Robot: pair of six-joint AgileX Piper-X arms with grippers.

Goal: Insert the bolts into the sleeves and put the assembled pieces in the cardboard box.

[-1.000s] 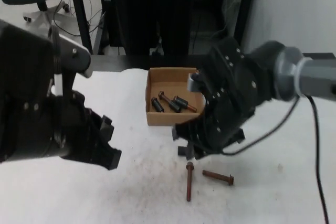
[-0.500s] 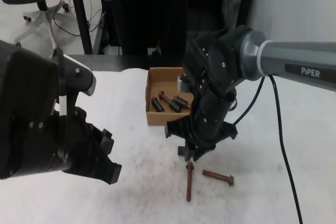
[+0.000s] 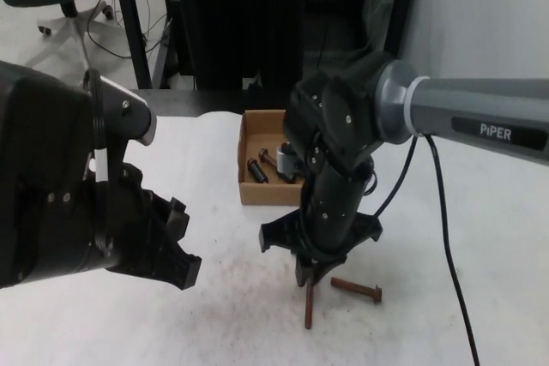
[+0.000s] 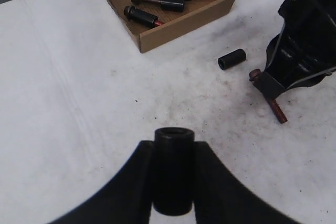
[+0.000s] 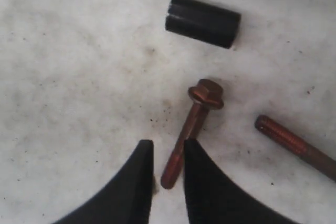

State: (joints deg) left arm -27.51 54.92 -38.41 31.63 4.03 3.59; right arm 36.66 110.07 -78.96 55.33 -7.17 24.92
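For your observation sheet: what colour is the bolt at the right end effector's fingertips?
The bolt is coppery reddish-brown; the right wrist view shows it best.

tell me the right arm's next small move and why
Probably shut the right gripper on the bolt: its shank end lies between the open fingers, and the left gripper holds a sleeve ready to take it.

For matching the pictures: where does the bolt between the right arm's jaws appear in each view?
High view: the bolt lies under the right arm's jaws.
Left wrist view: the bolt sticks out beneath those jaws, beside the loose sleeve.
Right wrist view: the bolt has its shank between the jaws.
Shared landmark: the right arm's jaws.
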